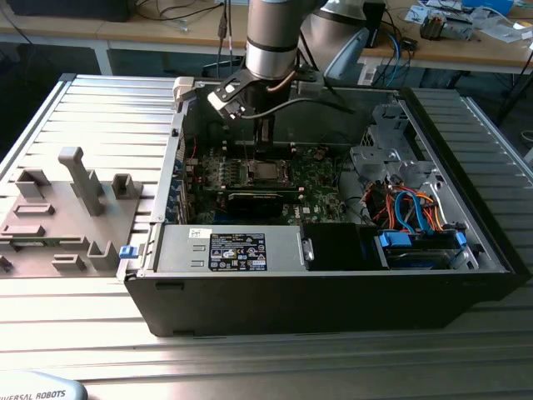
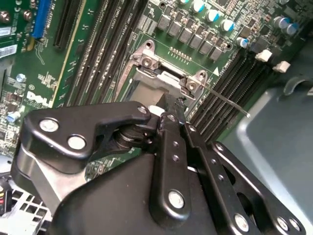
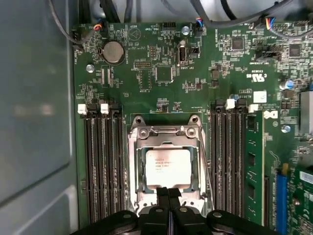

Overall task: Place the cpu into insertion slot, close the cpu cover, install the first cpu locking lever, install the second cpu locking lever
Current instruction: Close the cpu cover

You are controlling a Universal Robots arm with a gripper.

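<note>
We see the cpu (image 3: 168, 167) already lying flat in the insertion slot (image 3: 134, 161) on the green board (image 3: 195, 58), its silver face showing through the window of the metal cover (image 3: 166, 138), which appears folded down over it. So by our reading the first two steps look done.

The gripper (image 3: 168, 192) hangs at the 6 o'clock edge of the slot in the first wrist view, its two black fingers (image 3: 163, 196) pressed together with nothing between them — a narrow, empty pinch.

In the second wrist view the gripper (image 2: 168, 105) tips sit just beside the slot's hinge end, and a thin wire lever (image 2: 230, 104) juts out toward 4 o'clock from the slot, seemingly free rather than latched.

In the exterior view the arm reaches down into the open computer case (image 1: 333, 287), over the slot (image 1: 268, 172).

We judge both levers remain to be locked — though we cannot tell the state of the other one.
</note>
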